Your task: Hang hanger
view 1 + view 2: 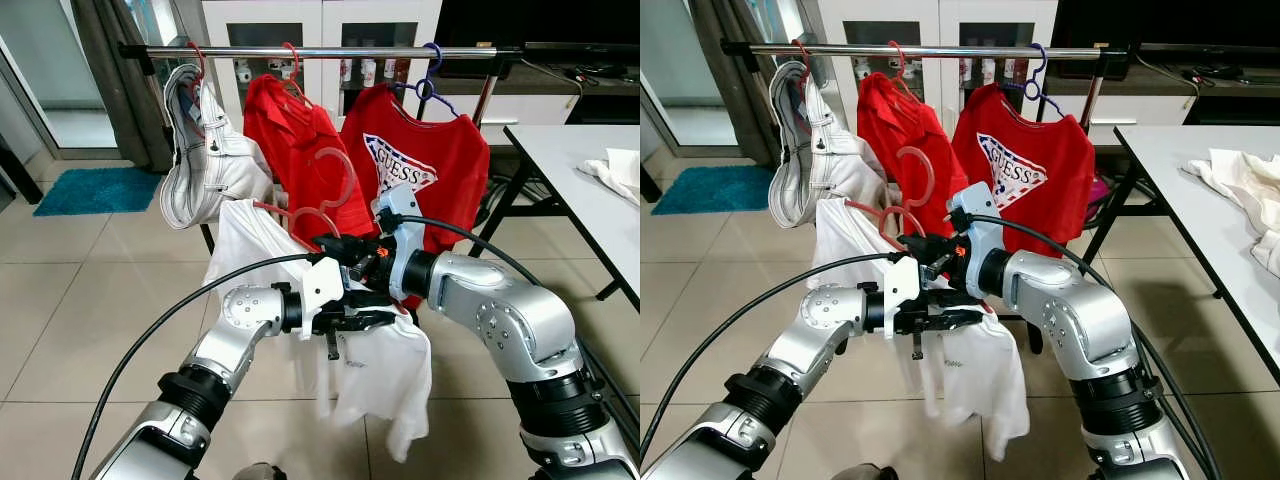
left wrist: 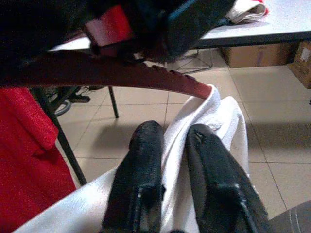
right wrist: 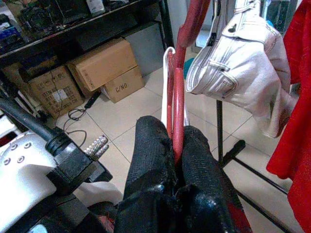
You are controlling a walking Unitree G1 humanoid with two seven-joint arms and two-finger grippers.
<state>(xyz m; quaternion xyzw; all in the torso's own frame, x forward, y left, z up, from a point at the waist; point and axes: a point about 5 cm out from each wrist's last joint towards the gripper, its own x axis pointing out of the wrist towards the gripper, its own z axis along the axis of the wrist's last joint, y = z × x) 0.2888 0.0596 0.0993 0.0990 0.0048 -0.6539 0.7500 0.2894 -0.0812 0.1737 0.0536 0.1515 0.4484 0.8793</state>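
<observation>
Red plastic, thin and curved: the red plastic hanger sits between my right gripper, whose two black fingers are pressed together on its neck, with the hook rising straight up out of the jaws. A white T-shirt drapes from the hanger's arms and falls below both wrists. My left gripper has its fingers nearly closed, pinching a fold of that white cloth just under the hanger's shoulder bar, which crosses close above the jaws in the left wrist view.

The relation I care about is hook to rail. The silver metal rail lies above and beyond the right jaws, running side to side, well apart from the hook's tip. The hanger's long axis runs roughly the same way as the rail as I hold it, tilted, so I judge it needs lifting and turning before the hook can drop over the bar. The right arm is the nearer one and carries the hanger, so it should lead; the left only steadies the cloth.

Already on the rail hang a white denim garment, a plain red shirt and a red printed T-shirt. The most open stretch looks to be between the plain red shirt and the red printed T-shirt.
</observation>
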